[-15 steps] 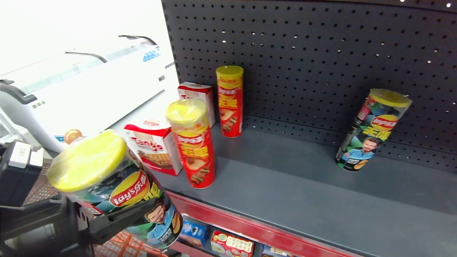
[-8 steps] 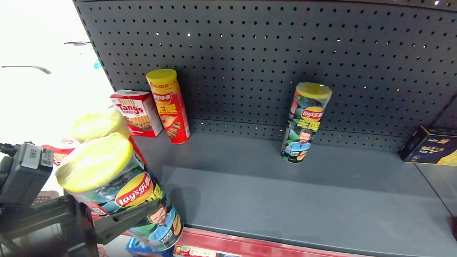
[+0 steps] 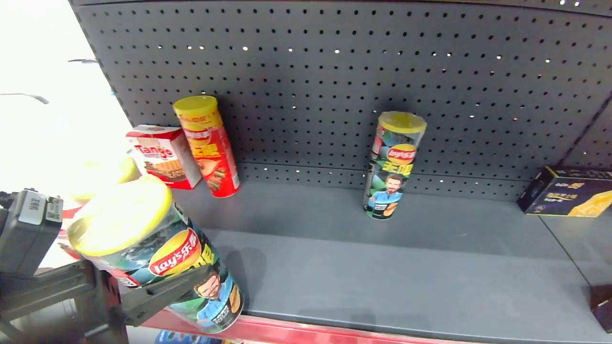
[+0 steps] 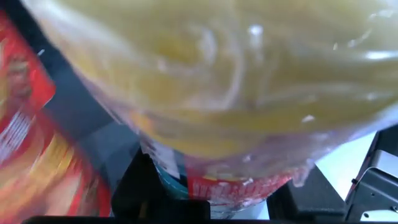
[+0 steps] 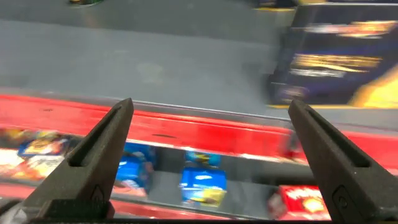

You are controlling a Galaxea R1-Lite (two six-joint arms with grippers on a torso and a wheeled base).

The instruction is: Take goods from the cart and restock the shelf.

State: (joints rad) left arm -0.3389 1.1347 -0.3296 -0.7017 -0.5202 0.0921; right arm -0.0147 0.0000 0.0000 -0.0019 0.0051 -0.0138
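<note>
My left claw (image 3: 143,291) is clenched round the green crisp can (image 3: 158,258), which is tilted with its base at the front lip of the shelf (image 3: 382,282). If I let go like this, I judge it would topple off or clip the red can (image 3: 208,145) behind. My right claw (image 5: 211,155) hangs spread wide and empty near the dark box (image 5: 336,68).

Stock on the grey shelf (image 3: 382,277), set along the dark pegboard (image 3: 334,71), L to R: a red-and-white wafer box (image 3: 162,156); just beside it a red crisp tube (image 3: 206,145) w/ yellow lid, standing on end; well apart, a green-and-black crisp tube (image 3: 392,167), also yellow-lidded & on end; at far R a dark blue box (image 3: 566,191) w/ gold print, lying flat. One level down: blue packets (image 5: 202,183) and a red pack (image 5: 305,202), both blurred.
</note>
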